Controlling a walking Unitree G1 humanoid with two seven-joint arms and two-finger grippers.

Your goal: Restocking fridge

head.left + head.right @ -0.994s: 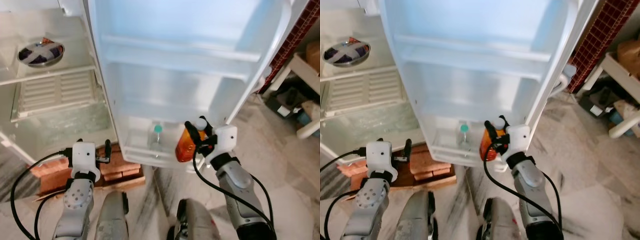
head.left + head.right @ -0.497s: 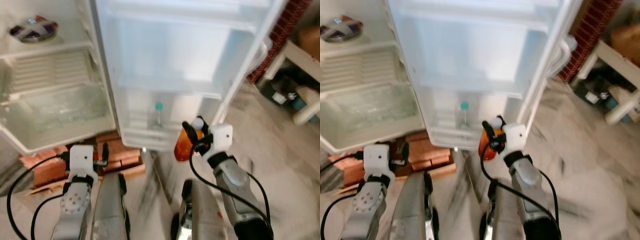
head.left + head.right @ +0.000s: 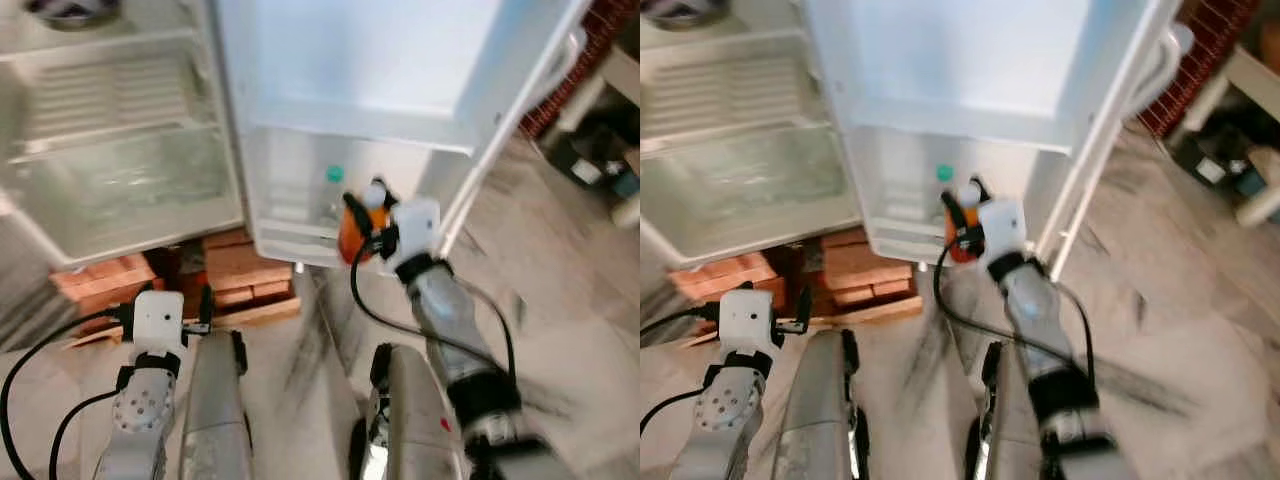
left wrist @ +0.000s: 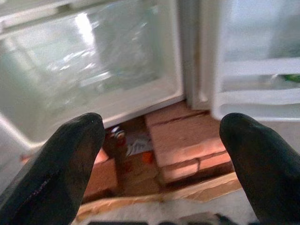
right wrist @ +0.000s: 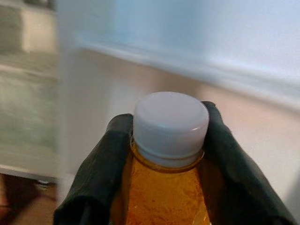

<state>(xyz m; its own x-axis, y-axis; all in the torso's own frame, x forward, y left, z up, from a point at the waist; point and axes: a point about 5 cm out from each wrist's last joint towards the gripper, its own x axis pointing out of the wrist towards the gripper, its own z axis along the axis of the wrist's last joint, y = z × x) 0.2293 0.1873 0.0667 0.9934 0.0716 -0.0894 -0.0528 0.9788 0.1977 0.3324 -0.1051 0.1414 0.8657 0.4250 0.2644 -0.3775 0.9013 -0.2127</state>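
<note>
An orange bottle with a white cap is held upright by its neck in my right gripper, which is shut on it. It hangs right in front of the bottom shelf of the open fridge door. A clear bottle with a green cap stands in that shelf, just left of and behind the orange one. My left gripper is open and empty, low on the left, facing the foot of the fridge.
Bricks and a wooden board lie under the fridge. A clear crisper drawer sits at the fridge's bottom, with a metal bowl on a shelf above. Clutter stands at right on the marble floor.
The camera has tipped down and moved closer. My right gripper has carried the orange bottle forward to the door's bottom shelf, next to the green-capped bottle. The left arm stays low.
</note>
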